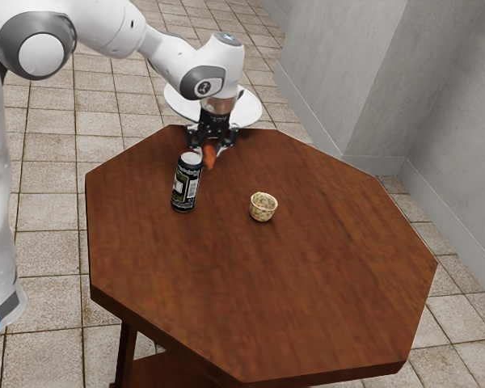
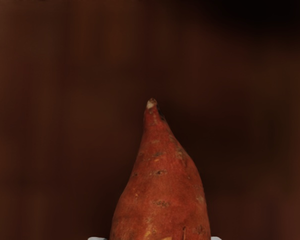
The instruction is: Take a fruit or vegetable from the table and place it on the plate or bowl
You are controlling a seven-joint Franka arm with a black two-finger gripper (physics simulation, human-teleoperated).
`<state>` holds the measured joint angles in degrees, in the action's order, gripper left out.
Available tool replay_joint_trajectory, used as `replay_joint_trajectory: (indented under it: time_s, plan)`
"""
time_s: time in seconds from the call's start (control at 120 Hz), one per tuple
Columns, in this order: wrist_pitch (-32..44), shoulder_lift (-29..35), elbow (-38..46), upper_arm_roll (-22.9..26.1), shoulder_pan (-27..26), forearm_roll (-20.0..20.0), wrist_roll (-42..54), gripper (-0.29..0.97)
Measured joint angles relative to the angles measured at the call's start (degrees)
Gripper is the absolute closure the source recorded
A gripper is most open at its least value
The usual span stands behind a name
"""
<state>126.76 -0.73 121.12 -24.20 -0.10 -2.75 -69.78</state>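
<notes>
The sweet potato (image 2: 162,190) is orange-brown with dark flecks, the bottle (image 1: 187,183) black, the table (image 1: 307,267) reddish-brown.

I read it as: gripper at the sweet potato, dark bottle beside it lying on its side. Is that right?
Not quite. The exterior view shows the dark bottle standing upright on the table, beside the sweet potato at the gripper.
</notes>
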Motion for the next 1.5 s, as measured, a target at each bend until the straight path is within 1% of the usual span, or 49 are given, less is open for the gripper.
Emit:
replay_joint_trajectory:
  time_s: [0.15, 0.258, 0.367, 0.925, 1.208, 1.5]
  plan:
    - [-0.1, 0.0, -0.1, -0.1, 0.0, -0.1, -0.1, 0.53]
    - [0.0, 0.2, -0.7, 0.4, 0.5, -0.1, -0.2, 0.53]
    - [0.0, 0.4, -2.3, 1.2, 1.3, -0.2, -0.3, 0.58]
    - [0.0, 1.3, -9.3, 5.5, 4.8, 0.4, -0.7, 0.58]
    - [-1.4, 1.3, -12.2, 4.5, 2.5, 0.1, -0.9, 0.58]
    - [-7.5, 1.3, -13.6, 1.5, -2.0, 0.0, -1.1, 0.58]
